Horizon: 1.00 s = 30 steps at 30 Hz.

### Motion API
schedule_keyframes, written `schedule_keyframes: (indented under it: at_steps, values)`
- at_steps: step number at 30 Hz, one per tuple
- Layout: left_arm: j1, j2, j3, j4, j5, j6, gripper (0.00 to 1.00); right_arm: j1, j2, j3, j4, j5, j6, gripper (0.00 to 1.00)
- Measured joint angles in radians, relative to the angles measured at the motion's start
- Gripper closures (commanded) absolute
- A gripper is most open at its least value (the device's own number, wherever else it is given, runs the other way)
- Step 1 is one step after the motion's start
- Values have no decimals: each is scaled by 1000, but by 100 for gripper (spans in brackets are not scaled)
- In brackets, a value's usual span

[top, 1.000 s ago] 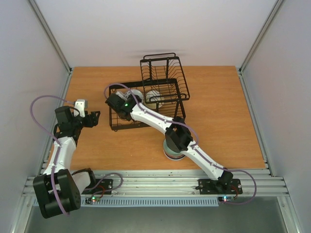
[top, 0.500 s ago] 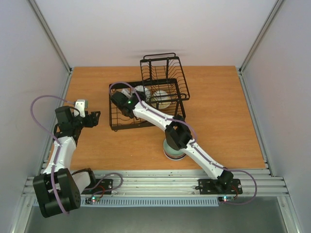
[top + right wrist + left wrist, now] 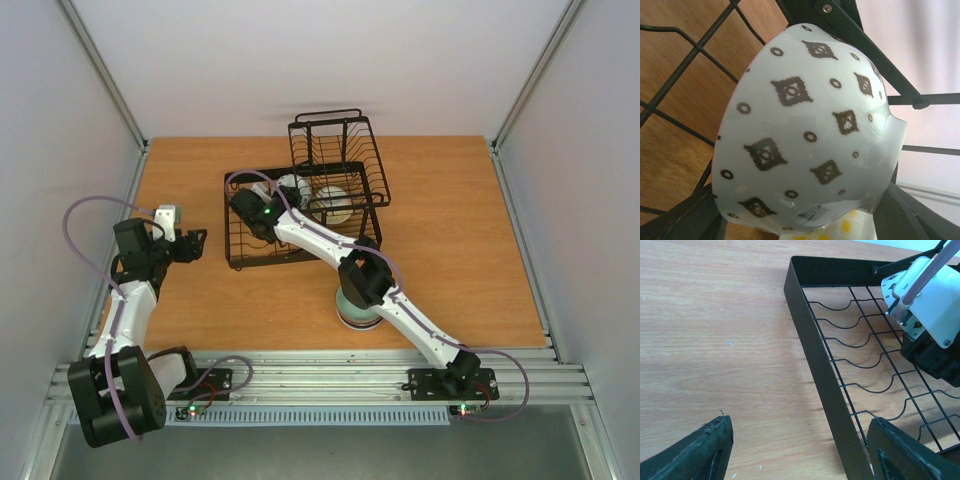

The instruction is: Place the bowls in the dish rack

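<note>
Right fingers (image 3: 680,222) gripping patterned bowl (image 3: 800,135), in dish rack (image 3: 815,355)

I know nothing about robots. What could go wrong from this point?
The right tool holds a patterned bowl close to the rack wires and right by a yellow-flowered bowl; a clumsy release could make them clink or chip. The right arm's elbow also hangs over the stack of bowls, so pulling back low might bump it.
</note>
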Motion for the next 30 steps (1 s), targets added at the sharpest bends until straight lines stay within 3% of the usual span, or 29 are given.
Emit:
schedule_keyframes:
  at_steps: [3, 8, 19, 26, 30]
  values:
    - [0, 3, 0, 0, 0, 0, 26, 0, 0, 0, 1, -6, 1, 12]
    - [0, 5, 0, 0, 0, 0, 26, 0, 0, 2, -11, -24, 11, 2]
    - [0, 5, 0, 0, 0, 4, 26, 2, -42, -45, -8, -63, 34, 1]
    - [0, 12, 0, 0, 4, 4, 26, 63, -142, -167, -2, -152, 66, 1]
    - [0, 13, 0, 0, 6, 4, 26, 118, -255, -321, 37, -156, 85, 4]
